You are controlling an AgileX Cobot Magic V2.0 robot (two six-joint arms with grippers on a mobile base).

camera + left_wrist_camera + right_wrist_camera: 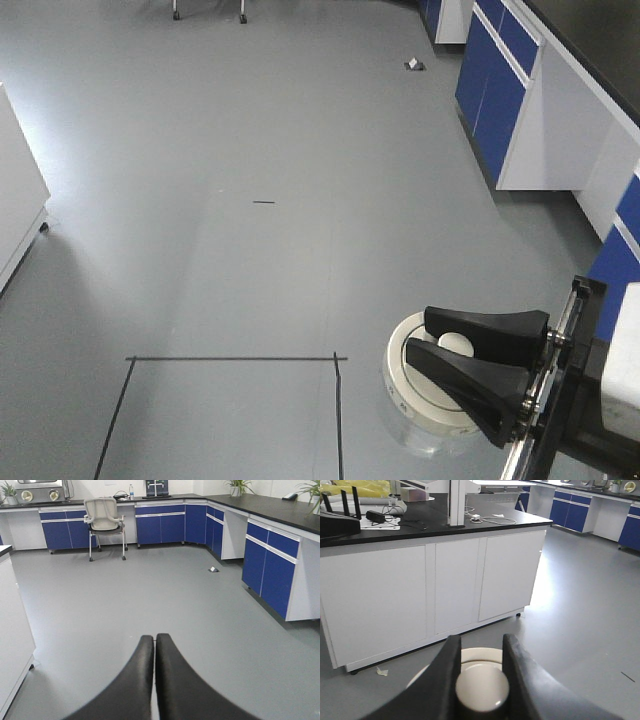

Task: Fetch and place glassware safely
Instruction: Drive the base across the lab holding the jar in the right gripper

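The glassware is a squat clear jar with a cream-white lid, hanging above the grey floor at the front view's lower right. My right gripper is shut on the lid's knob, one black finger on each side. In the right wrist view the round knob fills the gap between the fingers, and the lid shows beyond it. My left gripper is shut with nothing between its fingers, held over bare floor. The jar's glass body is mostly hidden under the lid.
Blue-and-white cabinets with a black countertop run along the right. A white island bench with cables on its black top stands ahead in the right wrist view. A wheeled chair stands at the far wall. Black tape lines mark the floor.
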